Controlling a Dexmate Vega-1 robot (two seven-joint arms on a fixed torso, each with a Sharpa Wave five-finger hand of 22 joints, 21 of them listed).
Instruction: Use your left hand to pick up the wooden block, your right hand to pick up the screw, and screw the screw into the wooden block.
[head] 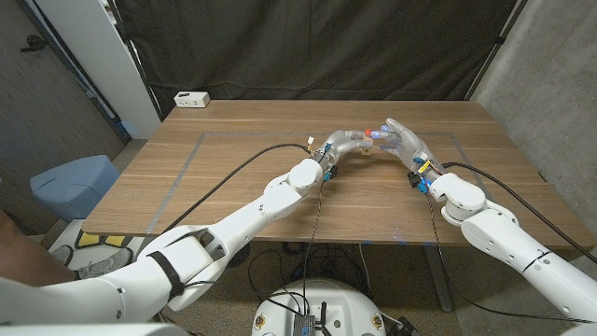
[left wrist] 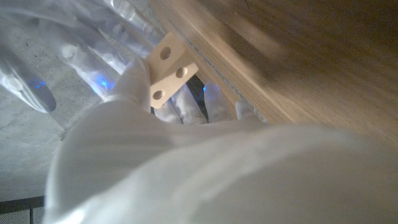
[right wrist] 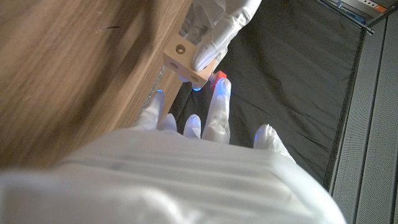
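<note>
A lab: black curtain (head: 308,47) behind a wooden table (head: 233,159), bare concrete wall (head: 550,84).

Both hands met above the far middle of the brown wooden table (head: 233,177), so that spot was crowded: the grey left hand (head: 347,145) gripped the pale wooden block with round holes (left wrist: 169,67) and the grey right hand (head: 403,140) sat just beside it, fingertips nearly touching. A small red-tipped object (right wrist: 219,76), possibly the screw, showed between right fingers and block, too blurred to confirm. Black cables (head: 224,179) trailed along both arms over the near table. A white power strip box (head: 192,99) stood at the far left corner, well apart. Left half and far right tabletop lay open for passing.
</note>
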